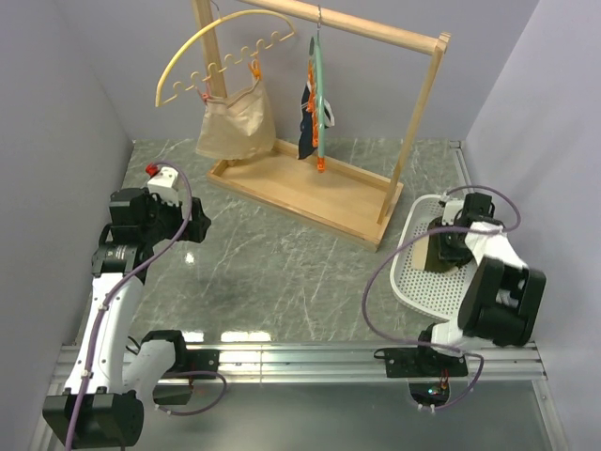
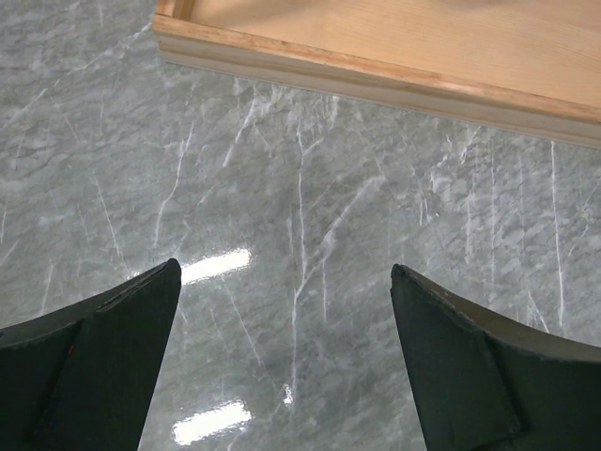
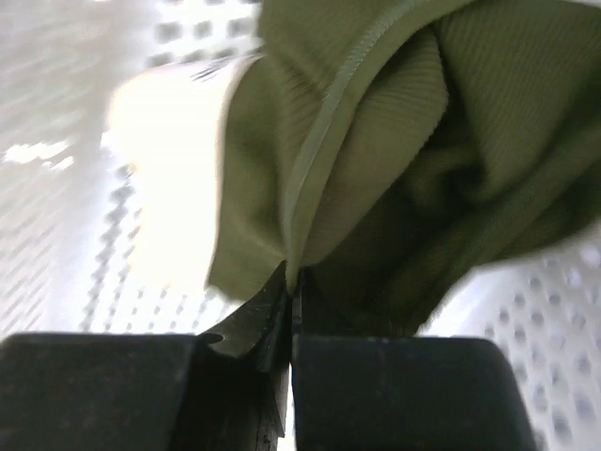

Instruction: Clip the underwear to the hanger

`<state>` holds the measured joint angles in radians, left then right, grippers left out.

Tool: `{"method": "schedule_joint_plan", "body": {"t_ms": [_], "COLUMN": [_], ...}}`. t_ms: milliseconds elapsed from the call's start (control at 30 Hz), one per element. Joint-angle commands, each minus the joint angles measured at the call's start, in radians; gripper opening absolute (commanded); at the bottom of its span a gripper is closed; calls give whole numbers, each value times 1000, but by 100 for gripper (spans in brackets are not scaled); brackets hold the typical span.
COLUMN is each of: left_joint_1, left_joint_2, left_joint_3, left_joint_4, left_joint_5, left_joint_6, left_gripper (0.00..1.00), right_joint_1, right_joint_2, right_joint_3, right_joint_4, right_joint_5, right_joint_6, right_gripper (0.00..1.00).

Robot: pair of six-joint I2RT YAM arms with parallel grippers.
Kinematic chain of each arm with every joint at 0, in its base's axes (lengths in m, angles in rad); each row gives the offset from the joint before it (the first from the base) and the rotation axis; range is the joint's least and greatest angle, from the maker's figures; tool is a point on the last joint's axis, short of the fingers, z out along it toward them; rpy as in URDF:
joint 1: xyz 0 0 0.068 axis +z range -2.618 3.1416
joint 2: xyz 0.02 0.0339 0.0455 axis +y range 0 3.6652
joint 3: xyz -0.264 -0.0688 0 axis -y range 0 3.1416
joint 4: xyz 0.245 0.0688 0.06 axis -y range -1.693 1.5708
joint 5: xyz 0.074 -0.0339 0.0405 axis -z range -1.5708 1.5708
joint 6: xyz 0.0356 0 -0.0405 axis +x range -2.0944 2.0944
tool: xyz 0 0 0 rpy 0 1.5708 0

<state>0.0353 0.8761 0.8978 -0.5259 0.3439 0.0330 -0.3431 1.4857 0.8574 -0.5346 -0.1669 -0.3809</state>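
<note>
- The underwear (image 3: 423, 141) lies bunched in the white perforated basket (image 1: 406, 272) at the table's right side. The right gripper (image 3: 289, 296) pinches a fold of its edge between closed jaws.
- The hanger (image 1: 319, 85) hangs on the wooden rack (image 1: 310, 193), well apart. Lift, carry and clipping are not yet done.
- The right arm angles down into the basket.
- The left gripper (image 2: 282, 319) hovers wide open over the marble table (image 2: 329, 235), holding nothing.

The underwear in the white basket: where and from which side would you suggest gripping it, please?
Pinch the raised seamed edge of the underwear, coming from above: it lies bunched in the shallow basket, whose walls likely block side approaches. The right gripper is shut on that edge.
</note>
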Motion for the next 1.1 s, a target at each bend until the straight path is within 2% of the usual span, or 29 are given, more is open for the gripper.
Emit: {"method": "schedule_joint_plan", "body": {"t_ms": [0, 200, 367, 433, 533, 600, 667, 700, 867, 967, 1067], "left_joint_1": [2, 2, 2, 0, 2, 2, 2, 2, 3, 21, 70], "left_joint_2": [1, 14, 15, 9, 6, 6, 12, 17, 46, 60, 83], "left_joint_3": [61, 73, 78, 76, 78, 87, 101, 105, 151, 174, 196], "left_joint_4": [6, 4, 18, 26, 41, 46, 47, 44, 44, 49, 44], "left_joint_5": [35, 75, 113, 132, 155, 164, 188, 202, 289, 317, 365], "left_joint_6": [-2, -10, -22, -27, -25, -76, -103, -111, -211, -266, -317], "left_gripper": [99, 99, 99, 99, 99, 99, 99, 99, 99, 99, 99], "right_joint_1": [-5, -4, -4, 1, 27, 65, 146, 180, 438, 452, 507], "right_joint_2": [-218, -435, -501, -519, -531, -539, -551, -558, -593, -564, -551], "right_joint_3": [49, 212, 337, 379, 465, 511, 537, 539, 483, 434, 353], "right_joint_4": [-146, -427, -588, -657, -711, -705, -648, -612, -273, -121, 42], "right_joint_5": [-117, -313, -442, -541, -644, -704, -732, -730, -663, -683, -637], "right_joint_6": [-62, -145, -171, -185, -173, -121, -63, 23, 301, 443, 548], "right_gripper": [0, 0, 0, 0, 0, 0, 0, 0, 0, 0, 0]}}
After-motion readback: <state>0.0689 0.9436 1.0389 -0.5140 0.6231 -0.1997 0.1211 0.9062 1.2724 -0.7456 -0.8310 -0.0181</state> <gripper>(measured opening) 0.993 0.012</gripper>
